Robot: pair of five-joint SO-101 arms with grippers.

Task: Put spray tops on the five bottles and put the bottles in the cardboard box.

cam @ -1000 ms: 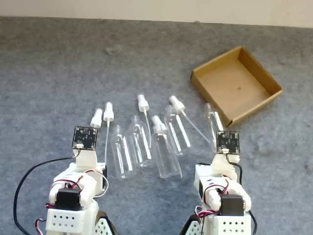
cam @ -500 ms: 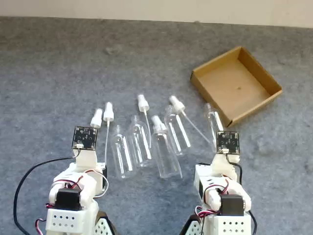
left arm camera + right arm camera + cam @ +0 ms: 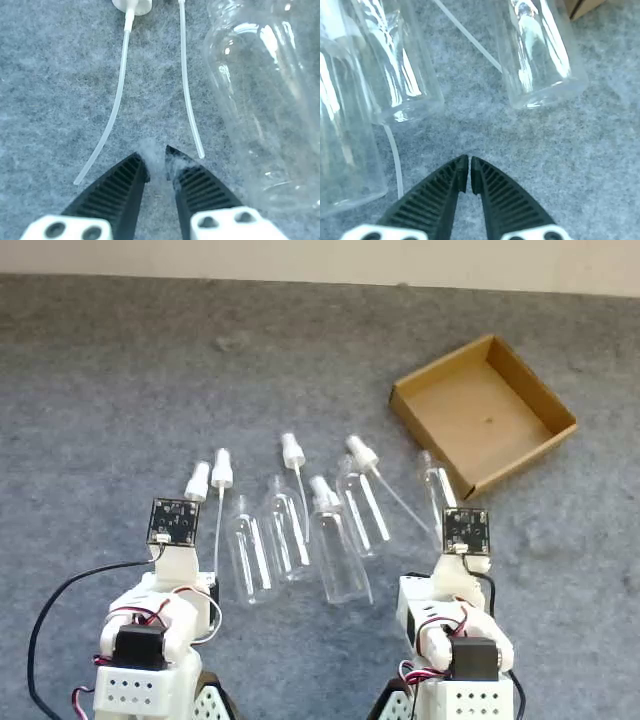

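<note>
Five clear bottles lie side by side mid-table, from the leftmost bottle (image 3: pixel 248 560) to the rightmost bottle (image 3: pixel 437 490). One middle bottle (image 3: pixel 337 550) carries a white spray top (image 3: pixel 322 490). Loose spray tops (image 3: pixel 222 472) with long tubes lie among them. The cardboard box (image 3: pixel 483 412) stands at the back right with nothing in it. My left gripper (image 3: pixel 155 155) rests low on the carpet, shut to a narrow slit, just short of two dip tubes (image 3: pixel 189 90) and beside a bottle (image 3: pixel 265 100). My right gripper (image 3: pixel 470 160) is shut with nothing in it, near two bottle bases (image 3: pixel 540 50).
Grey carpet covers the whole table. Both arm bases (image 3: pixel 150 650) sit at the front edge. A thin tube (image 3: pixel 470 42) runs between the bottles in front of the right gripper.
</note>
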